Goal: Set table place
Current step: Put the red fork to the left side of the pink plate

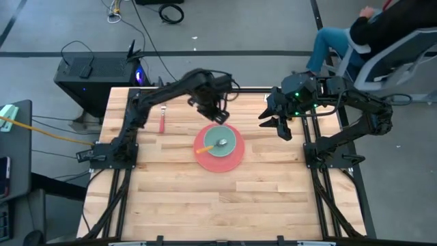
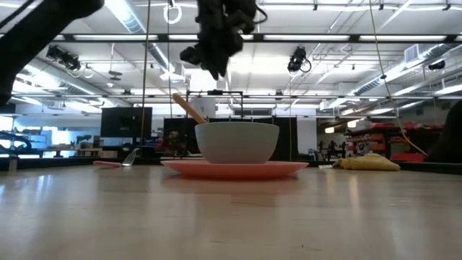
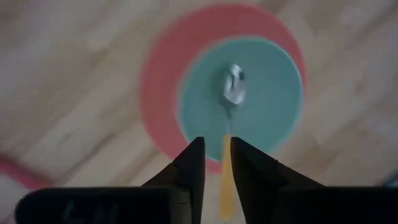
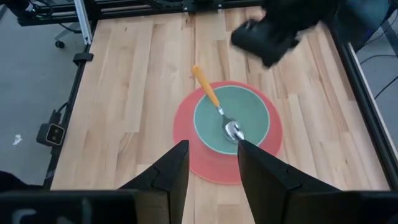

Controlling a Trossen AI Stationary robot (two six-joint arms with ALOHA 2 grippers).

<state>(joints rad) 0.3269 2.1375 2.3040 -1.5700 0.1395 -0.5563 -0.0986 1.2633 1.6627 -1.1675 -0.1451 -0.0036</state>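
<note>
The round pink plate point(image 1: 220, 158) lies at the middle of the wood table point(image 1: 205, 205). The pale-teal bowl point(image 1: 228, 145) stands on it. The spoon point(image 4: 217, 109) lies with its metal end in the bowl and its orange handle point(image 1: 202, 148) leaning over the bowl's rim, toward the table's left. The red-handled fork point(image 1: 162, 123) lies flat on the table to the left of the plate. My left gripper point(image 1: 218, 117) hangs high above the bowl's far side, narrowly open and empty; it also shows in the low view point(image 2: 216, 65). My right gripper point(image 1: 278, 127) hovers open and empty to the right of the plate.
Black rails point(image 1: 311, 164) run along the table's left and right edges. A person sits in a chair point(image 1: 382, 41) beyond the far right corner. A black computer case point(image 1: 95, 68) stands beyond the far left corner. Bare wood lies on the near side of the plate.
</note>
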